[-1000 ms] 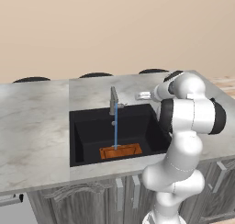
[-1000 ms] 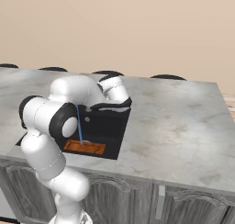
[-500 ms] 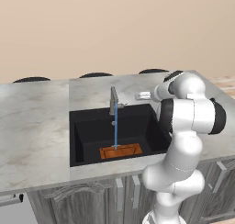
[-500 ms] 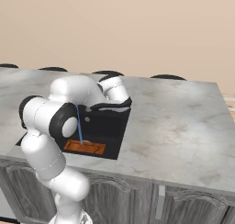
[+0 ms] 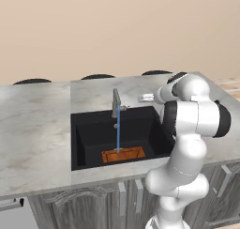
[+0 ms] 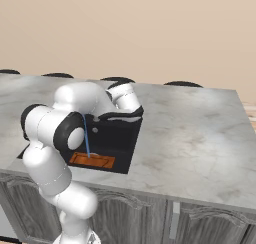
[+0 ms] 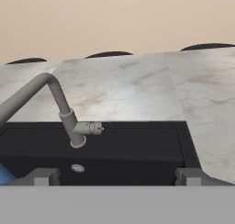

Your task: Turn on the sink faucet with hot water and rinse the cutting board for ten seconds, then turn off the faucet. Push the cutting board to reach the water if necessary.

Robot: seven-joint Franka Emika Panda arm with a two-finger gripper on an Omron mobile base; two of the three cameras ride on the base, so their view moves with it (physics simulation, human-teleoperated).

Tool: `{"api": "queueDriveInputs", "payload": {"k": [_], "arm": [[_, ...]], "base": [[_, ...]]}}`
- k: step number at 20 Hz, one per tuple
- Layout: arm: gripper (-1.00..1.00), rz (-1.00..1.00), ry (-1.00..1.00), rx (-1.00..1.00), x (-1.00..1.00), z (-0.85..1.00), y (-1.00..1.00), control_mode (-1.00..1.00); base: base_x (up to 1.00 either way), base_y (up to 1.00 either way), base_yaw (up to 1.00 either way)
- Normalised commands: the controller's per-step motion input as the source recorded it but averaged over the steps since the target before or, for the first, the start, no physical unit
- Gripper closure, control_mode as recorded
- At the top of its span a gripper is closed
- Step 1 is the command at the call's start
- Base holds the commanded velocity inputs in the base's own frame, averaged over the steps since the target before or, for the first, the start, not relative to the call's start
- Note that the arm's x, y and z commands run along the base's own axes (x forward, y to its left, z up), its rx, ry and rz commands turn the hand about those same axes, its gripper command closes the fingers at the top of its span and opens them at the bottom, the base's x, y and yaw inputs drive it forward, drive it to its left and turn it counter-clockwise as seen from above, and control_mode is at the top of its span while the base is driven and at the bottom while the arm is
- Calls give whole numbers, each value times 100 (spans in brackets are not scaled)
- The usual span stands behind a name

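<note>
Cutting board (image 5: 123, 155) lies flat on the floor of the sink (image 5: 89, 143), toward the front wall and roughly centred, with bare black basin floor to its left, right and behind it. Water (image 5: 118, 132) falls as a thin blue line from the faucet (image 5: 115, 103) straight onto the board near its back edge. From the right base view the board (image 6: 92, 160) sits close to the basin's near edge, and the stream (image 6: 86, 137) meets it near its back edge, just left of the middle; the arm's white links cover much of the sink's left half there.

Wide marble counter (image 5: 33, 129) runs left of the basin and also to the right (image 6: 200, 133), bare in both stretches.

The gripper (image 7: 114, 176) hangs spread wide and holds nothing, its two grey fingertips (image 7: 42, 176) well apart, above the right rear part of the sink and clear of the tap. In the left base view it seems to show as a small pale block (image 5: 146, 98) over the counter behind the basin, though it is too small to be sure. The hand view gives what the base views cannot: the faucet's side lever (image 7: 93, 127) juts toward the camera's right, and a small round grey fitting (image 7: 77, 168) sits on the basin's back wall beneath it.
</note>
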Motion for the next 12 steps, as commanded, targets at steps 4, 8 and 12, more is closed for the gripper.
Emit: {"api": "queueDriveInputs", "payload": {"k": [4, 8, 12], "arm": [[-100, 0, 0, 0, 0, 0, 0, -100], [-100, 0, 0, 0, 0, 0, 0, -100], [-100, 0, 0, 0, 0, 0, 0, -100]], "base": [[0, 0, 0], [0, 0, 0], [0, 0, 0]]}}
